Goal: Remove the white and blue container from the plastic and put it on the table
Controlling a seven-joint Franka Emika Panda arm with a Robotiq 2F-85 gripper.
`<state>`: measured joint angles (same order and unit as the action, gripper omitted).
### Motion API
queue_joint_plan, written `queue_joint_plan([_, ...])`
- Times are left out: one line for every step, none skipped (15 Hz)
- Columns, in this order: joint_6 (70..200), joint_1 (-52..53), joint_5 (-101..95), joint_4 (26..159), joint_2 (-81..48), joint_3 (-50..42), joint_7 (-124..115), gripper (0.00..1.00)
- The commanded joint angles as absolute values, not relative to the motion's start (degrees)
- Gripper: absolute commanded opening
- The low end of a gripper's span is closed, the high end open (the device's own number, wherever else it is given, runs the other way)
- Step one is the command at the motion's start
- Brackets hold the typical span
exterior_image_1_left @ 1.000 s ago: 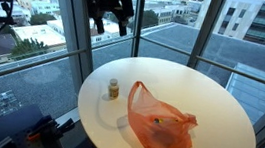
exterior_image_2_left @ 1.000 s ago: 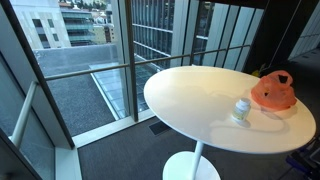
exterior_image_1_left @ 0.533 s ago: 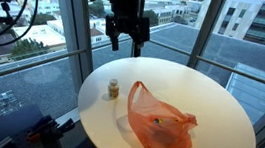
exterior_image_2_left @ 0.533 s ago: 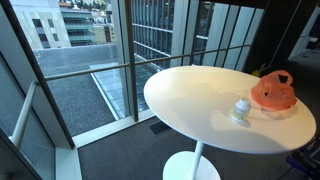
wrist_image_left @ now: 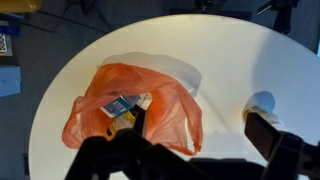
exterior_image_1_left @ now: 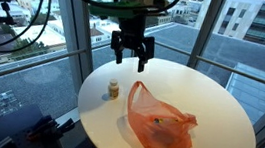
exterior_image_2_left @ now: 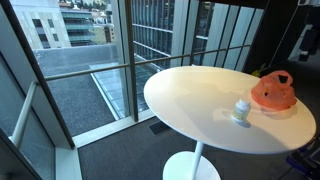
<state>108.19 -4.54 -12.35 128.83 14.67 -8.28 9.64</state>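
An orange plastic bag (exterior_image_1_left: 159, 122) lies on the round white table (exterior_image_1_left: 220, 99), and it shows in both exterior views (exterior_image_2_left: 273, 92). In the wrist view the bag (wrist_image_left: 160, 115) is open. A white and blue container (wrist_image_left: 112, 104) lies inside it beside other items. My gripper (exterior_image_1_left: 133, 54) hangs open and empty above the table's far side, up and left of the bag. In the wrist view its dark fingers (wrist_image_left: 200, 140) frame the bag's right edge.
A small bottle with a pale cap (exterior_image_1_left: 113, 88) stands on the table near the bag; it also shows in an exterior view (exterior_image_2_left: 241, 109) and in the wrist view (wrist_image_left: 262, 102). Glass walls with railings surround the table.
My gripper has moved right and down, from over the window rail to above the table's far side. The bag and the bottle have not moved.
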Motion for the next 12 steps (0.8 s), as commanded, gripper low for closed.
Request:
queue_joint_plan([108.1,-5.0,-12.2,128.8,14.7,-7.7,9.7,1.00])
queue_joint_plan([108.1,-5.0,-12.2,128.8,14.7,-7.7,9.7,1.00])
queue_joint_plan([108.1,-5.0,-12.2,128.8,14.8,-7.7,9.7,1.00])
queue_joint_plan([108.5,-5.1,-12.9,128.9,14.8,-7.5,9.4,1.00])
queue_joint_plan([108.9,-5.2,-13.1,128.8,14.5,-7.6,9.3,1.00])
queue_joint_plan([109.2,-5.2,-13.2,128.6,14.1,-7.7,9.7,1.00])
queue_joint_plan([110.6,-5.1,-14.2,129.0,14.0,-7.7,11.6,1.00])
queue_joint_plan([112.0,-5.1,-15.3,129.3,13.6,-7.7,12.0,1.00])
queue_joint_plan([113.8,-5.1,-16.2,129.7,13.4,-7.7,12.9,1.00])
queue_joint_plan([115.7,-5.2,-16.7,130.0,13.0,-7.9,13.1,1.00])
queue_joint_plan([118.2,-5.3,-17.5,130.4,12.5,-8.0,13.5,1.00])
queue_joint_plan([120.4,-5.5,-17.7,130.7,11.9,-8.2,13.7,1.00])
